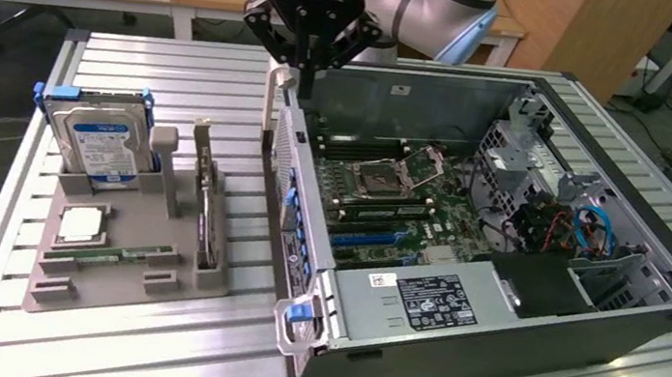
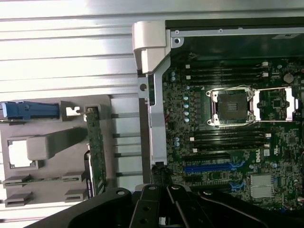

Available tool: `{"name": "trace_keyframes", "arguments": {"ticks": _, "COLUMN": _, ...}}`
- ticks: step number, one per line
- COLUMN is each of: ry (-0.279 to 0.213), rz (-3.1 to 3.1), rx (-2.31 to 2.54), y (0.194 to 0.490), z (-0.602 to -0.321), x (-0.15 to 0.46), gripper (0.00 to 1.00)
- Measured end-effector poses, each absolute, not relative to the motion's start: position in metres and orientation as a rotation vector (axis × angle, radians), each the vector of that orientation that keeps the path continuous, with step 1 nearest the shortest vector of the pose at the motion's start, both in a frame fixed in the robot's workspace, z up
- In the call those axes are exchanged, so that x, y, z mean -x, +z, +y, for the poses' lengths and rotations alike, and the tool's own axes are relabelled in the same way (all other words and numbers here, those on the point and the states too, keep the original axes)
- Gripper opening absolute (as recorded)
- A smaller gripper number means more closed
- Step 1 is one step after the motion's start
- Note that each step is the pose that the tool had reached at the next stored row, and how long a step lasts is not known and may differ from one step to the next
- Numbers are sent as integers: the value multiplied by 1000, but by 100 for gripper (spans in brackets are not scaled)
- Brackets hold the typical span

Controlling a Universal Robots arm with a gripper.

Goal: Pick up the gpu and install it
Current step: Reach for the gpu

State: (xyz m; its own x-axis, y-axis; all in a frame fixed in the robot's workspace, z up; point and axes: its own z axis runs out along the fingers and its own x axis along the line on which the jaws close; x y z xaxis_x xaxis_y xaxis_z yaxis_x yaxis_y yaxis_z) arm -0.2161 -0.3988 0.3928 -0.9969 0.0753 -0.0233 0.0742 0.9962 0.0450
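Note:
The gpu (image 1: 207, 220) stands on edge in a slot of the grey holder (image 1: 115, 291), its silver bracket (image 1: 201, 144) rising at the far end. In the wrist view the gpu (image 2: 95, 152) appears as a thin brownish-green board edge. My gripper (image 1: 304, 82) hangs shut and empty above the rear corner of the open computer case (image 1: 514, 314), off to the exterior view's right of the gpu and well above it. In the wrist view the gripper (image 2: 160, 190) sits over the case's side wall. Blue slots (image 2: 209, 167) lie on the motherboard (image 1: 388, 195).
The holder also carries a blue-labelled hard drive (image 1: 101, 143), a processor chip (image 1: 84, 226) and a green memory stick (image 1: 106, 254). The case's tall side wall (image 1: 282, 157) stands between holder and motherboard. A power supply (image 1: 419, 302) fills the case's near end.

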Motion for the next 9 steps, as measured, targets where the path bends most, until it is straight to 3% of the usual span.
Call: {"name": "trace_keyframes", "arguments": {"ticks": 9, "ry": 69, "rz": 3114, "rx": -117, "y": 393, "z": -399, "x": 225, "gripper": 10}}
